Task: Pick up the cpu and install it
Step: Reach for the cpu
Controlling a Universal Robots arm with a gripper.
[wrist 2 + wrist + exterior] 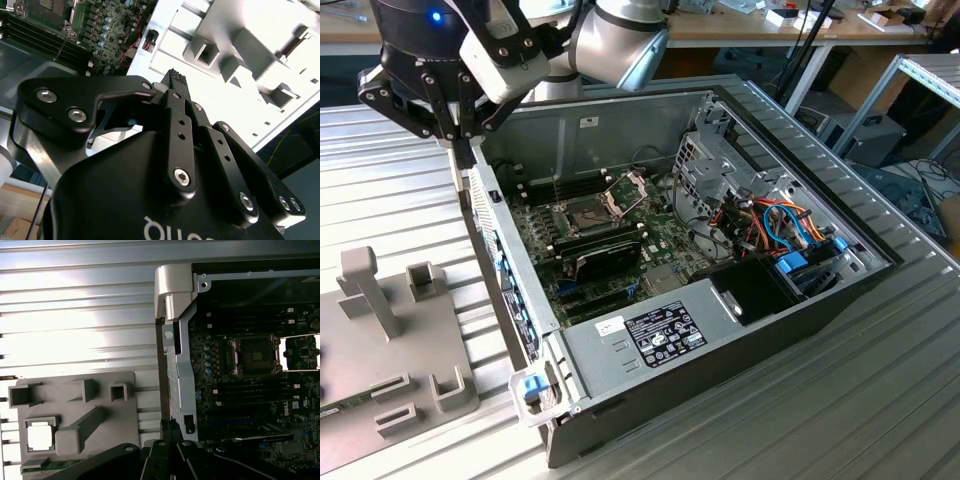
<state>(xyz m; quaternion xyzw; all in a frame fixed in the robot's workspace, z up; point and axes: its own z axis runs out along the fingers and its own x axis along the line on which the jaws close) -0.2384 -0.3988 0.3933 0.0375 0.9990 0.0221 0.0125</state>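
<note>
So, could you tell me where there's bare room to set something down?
Ribbed table is bare at the exterior view's lower right, beside the case, and upper left, behind the grey tray. The case's inside is crowded.

My claw is showing matt black metal with glossy steel screws. The cpu is wearing a dull silvery metal top; the holder is looking like matt grey plastic; the ribbed metal table is gleaming; the case is showing bare grey sheet metal.
</note>
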